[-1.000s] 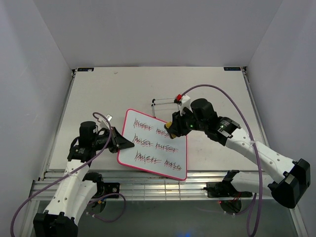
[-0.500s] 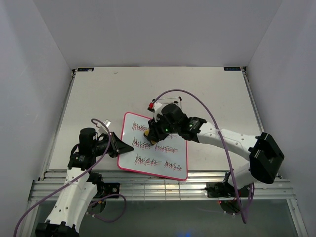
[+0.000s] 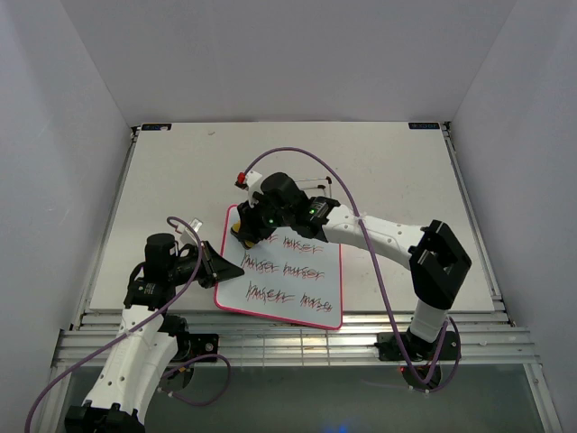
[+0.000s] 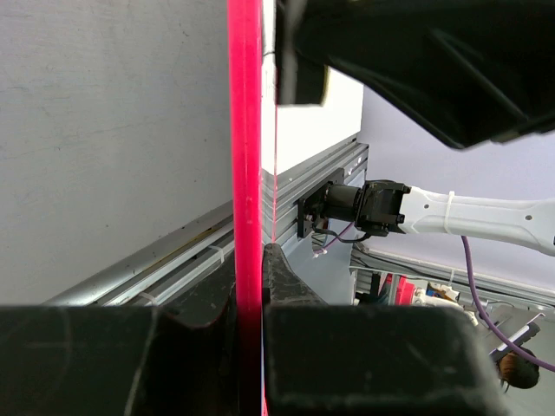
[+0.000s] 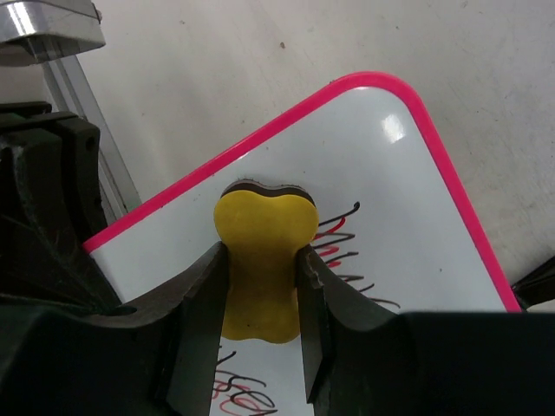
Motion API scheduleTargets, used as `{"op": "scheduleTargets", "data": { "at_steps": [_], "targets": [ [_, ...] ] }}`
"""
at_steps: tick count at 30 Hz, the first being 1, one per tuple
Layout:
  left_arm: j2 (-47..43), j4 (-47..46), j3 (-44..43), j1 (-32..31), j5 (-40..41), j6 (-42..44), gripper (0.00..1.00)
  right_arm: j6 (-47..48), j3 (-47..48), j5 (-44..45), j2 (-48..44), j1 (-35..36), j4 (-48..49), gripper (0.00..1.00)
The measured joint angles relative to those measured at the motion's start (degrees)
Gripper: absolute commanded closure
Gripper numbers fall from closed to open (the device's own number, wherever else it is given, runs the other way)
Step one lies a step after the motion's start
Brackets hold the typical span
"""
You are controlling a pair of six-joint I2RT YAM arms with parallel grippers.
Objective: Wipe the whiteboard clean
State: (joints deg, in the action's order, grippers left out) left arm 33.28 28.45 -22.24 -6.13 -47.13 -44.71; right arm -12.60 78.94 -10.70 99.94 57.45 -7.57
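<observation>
Left gripper [image 3: 219, 264] pins the whiteboard [image 3: 279, 280] by its edge, right gripper [image 3: 245, 231] presses the eraser [image 5: 263, 251] on the far-left corner
Near: left jaws are closed tight on the pink frame at the board's left edge, seen edge-on in the left wrist view. The board is held up at a tilt over the table [image 3: 397, 162] close to the front edge, between the arms and turned a bit, with three rows of red-black scribble on it. Far: right jaws are clamped on the yellow eraser's waist, its dark pad down on the white face by the corner. Judged: the board is thin, light and stiff with a glossy face, so it will likely slide under rubbing; grip it by the frame rim, not the face
</observation>
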Motion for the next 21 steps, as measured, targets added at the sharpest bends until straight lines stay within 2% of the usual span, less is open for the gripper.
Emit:
{"op": "scheduleTargets", "data": {
  "at_steps": [6, 21],
  "targets": [
    [0.3, 0.7, 0.0, 0.0, 0.3, 0.3, 1.0, 1.3, 3.7, 0.0, 3.5, 0.0, -1.8, 0.71],
    [0.3, 0.9, 0.0, 0.0, 0.5, 0.4, 1.0, 2.2, 3.4, 2.0, 3.6, -0.9, -1.9, 0.71]
  ]
}}
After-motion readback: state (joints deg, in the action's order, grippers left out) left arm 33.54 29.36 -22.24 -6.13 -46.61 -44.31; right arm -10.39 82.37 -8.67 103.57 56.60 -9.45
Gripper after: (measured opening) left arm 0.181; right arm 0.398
